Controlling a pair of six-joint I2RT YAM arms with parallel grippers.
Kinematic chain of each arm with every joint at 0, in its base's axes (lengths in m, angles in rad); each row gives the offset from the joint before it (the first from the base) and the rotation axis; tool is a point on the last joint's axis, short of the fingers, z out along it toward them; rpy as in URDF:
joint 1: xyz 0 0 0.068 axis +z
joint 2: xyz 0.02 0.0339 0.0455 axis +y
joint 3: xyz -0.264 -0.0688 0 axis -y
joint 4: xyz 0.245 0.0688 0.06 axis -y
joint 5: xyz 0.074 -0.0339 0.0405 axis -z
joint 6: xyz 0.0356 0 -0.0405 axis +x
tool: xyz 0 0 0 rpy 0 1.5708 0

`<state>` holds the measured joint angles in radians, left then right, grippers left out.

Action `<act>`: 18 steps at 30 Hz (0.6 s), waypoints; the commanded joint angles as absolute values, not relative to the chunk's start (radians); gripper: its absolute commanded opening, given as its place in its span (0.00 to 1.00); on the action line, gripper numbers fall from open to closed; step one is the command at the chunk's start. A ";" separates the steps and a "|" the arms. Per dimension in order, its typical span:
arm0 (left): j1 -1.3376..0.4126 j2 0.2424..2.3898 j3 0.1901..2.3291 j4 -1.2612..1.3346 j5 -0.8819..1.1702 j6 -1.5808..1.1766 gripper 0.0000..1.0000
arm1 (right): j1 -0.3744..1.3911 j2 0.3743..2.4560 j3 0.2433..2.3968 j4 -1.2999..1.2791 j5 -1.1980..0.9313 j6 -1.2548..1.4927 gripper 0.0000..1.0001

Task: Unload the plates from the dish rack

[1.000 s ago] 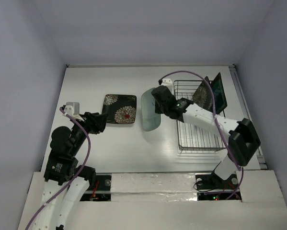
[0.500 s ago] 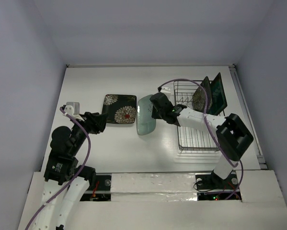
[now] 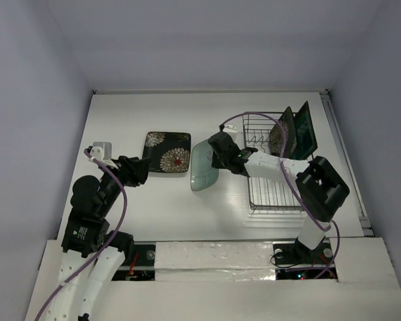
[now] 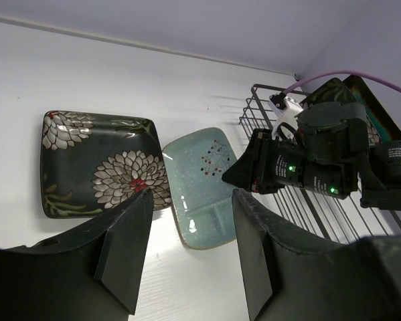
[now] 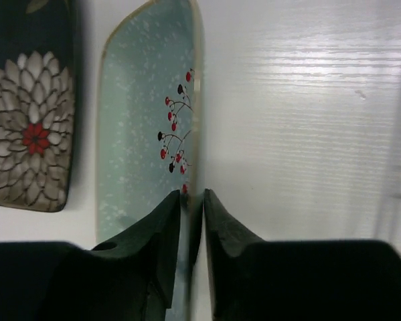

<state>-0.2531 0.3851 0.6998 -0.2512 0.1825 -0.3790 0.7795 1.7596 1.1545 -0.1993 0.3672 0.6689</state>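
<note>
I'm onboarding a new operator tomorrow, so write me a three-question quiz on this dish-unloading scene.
1. True or false: the right gripper pinches the rim of the pale mint-green oblong plate.
2. How many plates stand upright in the grey wire dish rack? A one, B two, C three.
3. Fill in: the left gripper, by the dark square flower-patterned plate lying flat on the white table, holds nothing; its jaws are ____.

Key: 1 true. 2 B: a dark flowered plate and a teal-centred plate. 3 open.
</note>
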 commanded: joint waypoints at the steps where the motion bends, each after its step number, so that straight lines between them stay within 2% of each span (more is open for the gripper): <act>1: -0.247 0.396 0.699 -0.209 0.189 -0.383 0.47 | 0.764 1.779 1.144 -0.224 0.459 0.611 0.31; 3: -0.247 0.397 0.699 -0.207 0.192 -0.383 0.47 | 0.764 1.790 1.137 -0.230 0.468 0.592 0.38; 15: -0.247 0.403 0.701 -0.207 0.196 -0.383 0.47 | 0.727 1.812 1.137 -0.253 0.479 0.537 0.41; 17: -0.247 0.405 0.701 -0.207 0.195 -0.385 0.47 | 0.727 1.789 1.156 -0.279 0.483 0.529 0.51; 18: -0.247 0.406 0.700 -0.207 0.195 -0.385 0.47 | 0.727 1.772 1.163 -0.285 0.483 0.525 0.51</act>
<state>-0.2531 0.3950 0.6998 -0.2512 0.1829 -0.3790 0.7330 1.8267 1.1305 -0.2596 0.4423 0.5484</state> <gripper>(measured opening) 0.473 0.500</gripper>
